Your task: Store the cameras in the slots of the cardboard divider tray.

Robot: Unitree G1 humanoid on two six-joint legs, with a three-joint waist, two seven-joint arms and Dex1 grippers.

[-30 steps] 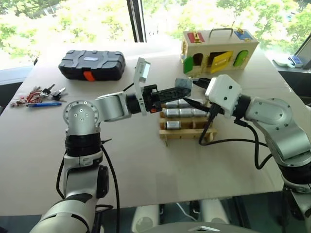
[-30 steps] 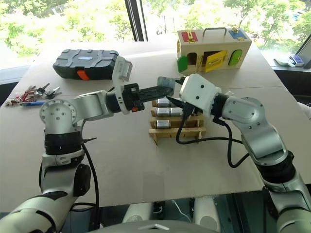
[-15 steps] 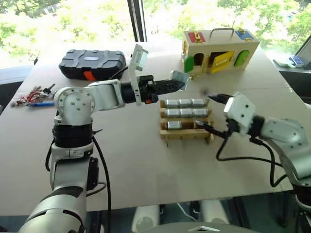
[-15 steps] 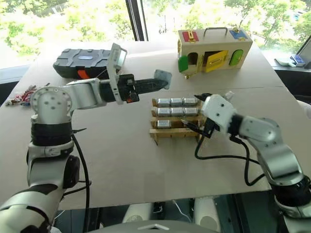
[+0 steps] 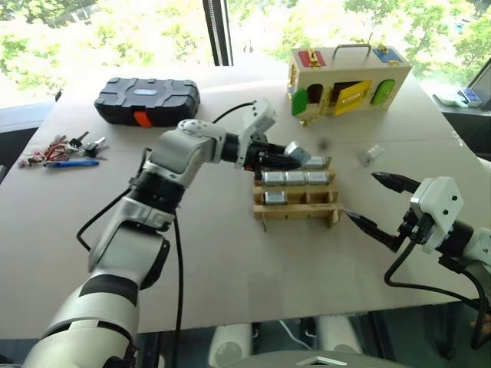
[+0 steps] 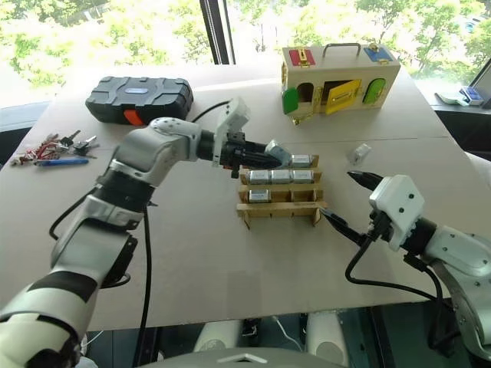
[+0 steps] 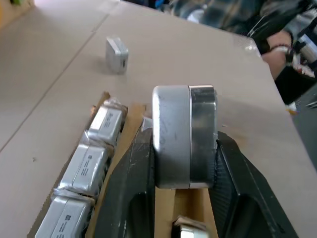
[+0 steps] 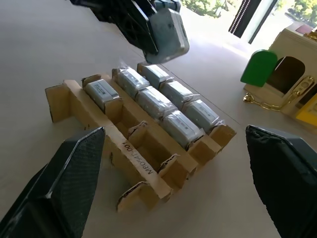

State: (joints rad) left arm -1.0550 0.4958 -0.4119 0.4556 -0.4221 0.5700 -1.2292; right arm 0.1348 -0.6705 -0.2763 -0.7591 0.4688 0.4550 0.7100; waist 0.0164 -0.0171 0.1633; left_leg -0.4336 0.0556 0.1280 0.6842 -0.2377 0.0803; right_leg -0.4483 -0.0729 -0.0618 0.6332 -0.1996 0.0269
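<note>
Printed code on the front wall of the cardboard divider tray [image 8: 143, 163], right wrist view: it appears to read "MP024D.001", though the characters are uncertain. Small labels on the stored cameras [image 8: 148, 101] are too small to read.

I'm looking down over a broad pale beige tabletop [image 5: 215, 253] that is filling most of my view. Behind it, large windows [image 5: 115, 31] split by a dark vertical frame post [image 5: 217, 31] are letting in bright daylight, with sunlit green foliage [image 6: 92, 34] glowing outside.
</note>
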